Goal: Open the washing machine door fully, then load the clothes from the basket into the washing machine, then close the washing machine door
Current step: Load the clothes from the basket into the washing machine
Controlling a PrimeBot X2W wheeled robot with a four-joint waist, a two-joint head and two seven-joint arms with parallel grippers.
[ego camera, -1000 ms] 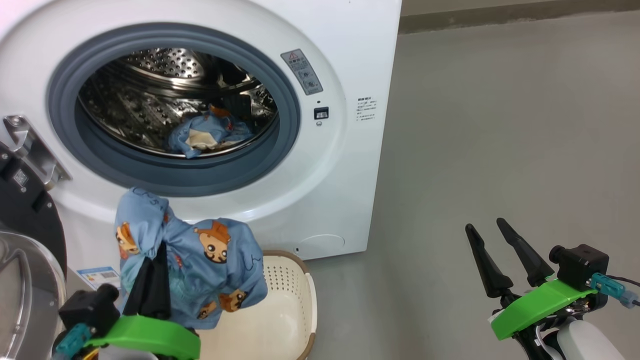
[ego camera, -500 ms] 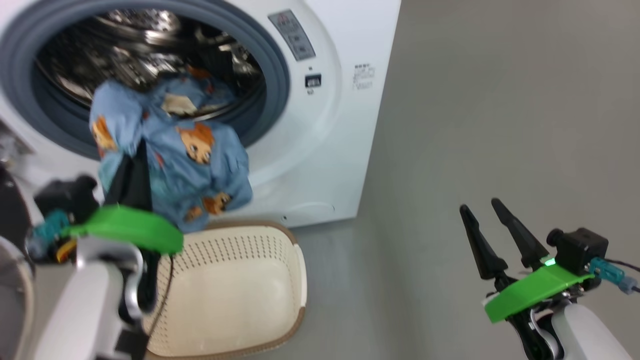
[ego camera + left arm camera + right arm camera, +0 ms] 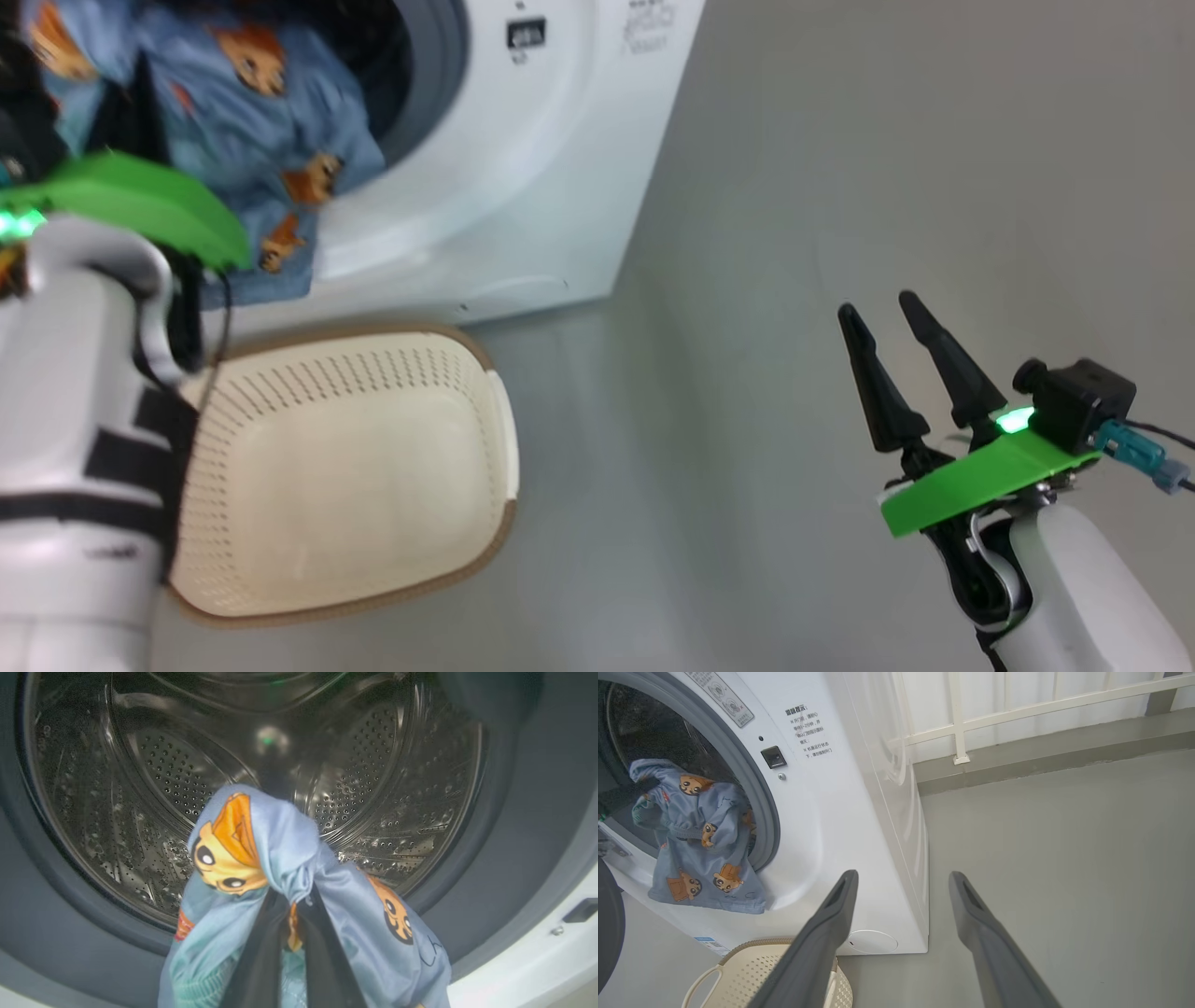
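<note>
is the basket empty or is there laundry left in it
Empty, as far as shown: in the head view the basket has a bare smooth floor. The clothes hang from the left claw at the washing machine opening.

Soft, even light falls everywhere, the head view looks blurry, and the washing machine (image 3: 154,765) shines with little bright spots in its dark inside.

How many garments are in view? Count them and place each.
1: the blue garment, pinched in the left gripper at the drum mouth. Others may lie hidden behind it.
</note>
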